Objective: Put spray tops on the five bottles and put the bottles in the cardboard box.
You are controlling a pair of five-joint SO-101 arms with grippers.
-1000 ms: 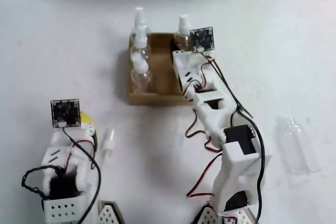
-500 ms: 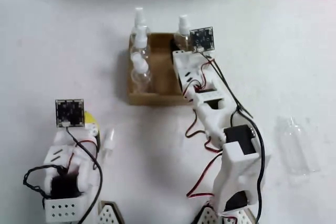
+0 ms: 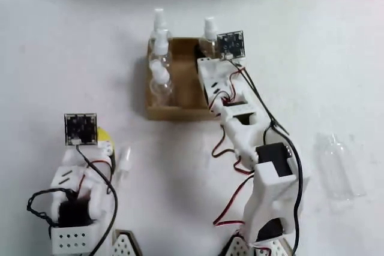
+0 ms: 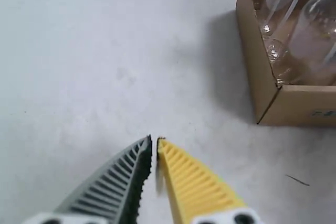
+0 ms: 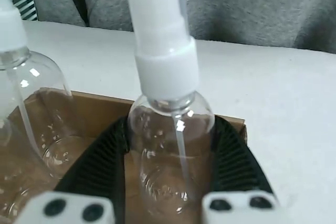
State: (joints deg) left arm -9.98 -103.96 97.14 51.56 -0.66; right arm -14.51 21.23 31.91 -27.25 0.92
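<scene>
- Pinched between the dark fingers of the right gripper (image 5: 170, 150) — a clear spray bottle (image 5: 169, 103), top already on, upright at the far right corner of the cardboard box (image 3: 180, 111)
- Along the box's other side, three capped bottles (image 3: 160, 49); well apart on the white table (image 3: 72, 40), past the right arm, the uncapped fifth bottle (image 3: 338, 166) on its side
- Pressed together on nothing, the grey and yellow fingers of the left gripper (image 4: 155, 144), low over bare table near the loose spray top (image 3: 125, 159)
- Could tip or hang on the cardboard wall if let go before sitting flat on the box floor; hard to tell whether fully down
- Could topple a standing neighbour on a wide opening or a careless pull-back
- Could skid the small spray top away across the table with a shut pincer coming in from the side
- Against a second ago — left arm's wrist nudged a touch toward the spray top, then steady; right arm, box and bottles just as before
</scene>
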